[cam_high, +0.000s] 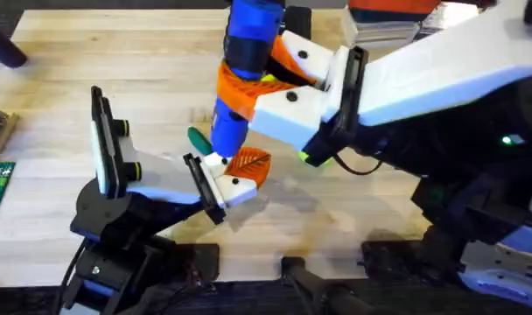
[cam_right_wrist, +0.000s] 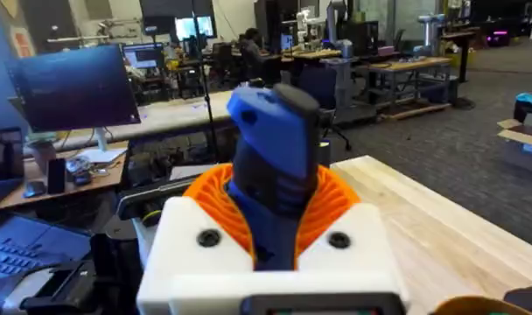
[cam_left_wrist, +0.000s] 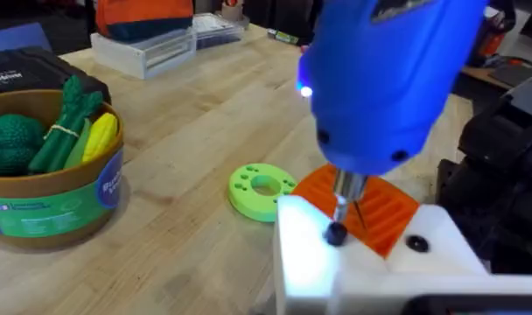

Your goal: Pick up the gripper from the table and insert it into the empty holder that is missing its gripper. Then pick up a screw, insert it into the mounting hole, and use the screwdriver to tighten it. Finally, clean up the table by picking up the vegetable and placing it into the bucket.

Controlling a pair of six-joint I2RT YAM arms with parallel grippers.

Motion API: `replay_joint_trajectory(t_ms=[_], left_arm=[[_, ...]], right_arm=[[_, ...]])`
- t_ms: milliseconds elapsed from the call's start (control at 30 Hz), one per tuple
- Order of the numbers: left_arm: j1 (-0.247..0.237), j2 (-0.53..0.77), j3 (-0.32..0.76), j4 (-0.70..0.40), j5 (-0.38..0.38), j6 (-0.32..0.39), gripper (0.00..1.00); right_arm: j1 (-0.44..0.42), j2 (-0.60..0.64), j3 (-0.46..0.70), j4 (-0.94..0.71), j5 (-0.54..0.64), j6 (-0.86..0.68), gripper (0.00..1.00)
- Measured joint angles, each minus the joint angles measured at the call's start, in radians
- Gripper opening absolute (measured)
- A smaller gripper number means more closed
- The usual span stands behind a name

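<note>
My right pincer (cam_right_wrist: 270,254) clamps the blue screwdriver (cam_high: 241,66) upright, bit down on the black screw (cam_left_wrist: 335,234) in the white gripper (cam_left_wrist: 353,262). The bucket (cam_left_wrist: 52,188) stands at ten o'clock from it, green vegetables inside.

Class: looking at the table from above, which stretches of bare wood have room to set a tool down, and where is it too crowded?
Free: the wide wooden table stretch at far left, beyond the black upright holder; also bare wood between the green-labelled round bucket and the bright green flat ring. Crowded: the middle, where the blue pen-shaped screwdriver, held by the right gripper, meets the white mounted gripper.
</note>
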Motion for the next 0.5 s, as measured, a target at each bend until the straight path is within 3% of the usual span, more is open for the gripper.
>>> replay_joint_trajectory(t_ms=[500], left_arm=[[0.0,0.0,0.0,-0.001,0.001,-0.001,0.004]], right_arm=[[0.0,-0.021,0.001,-0.079,0.009,0.0,0.165]])
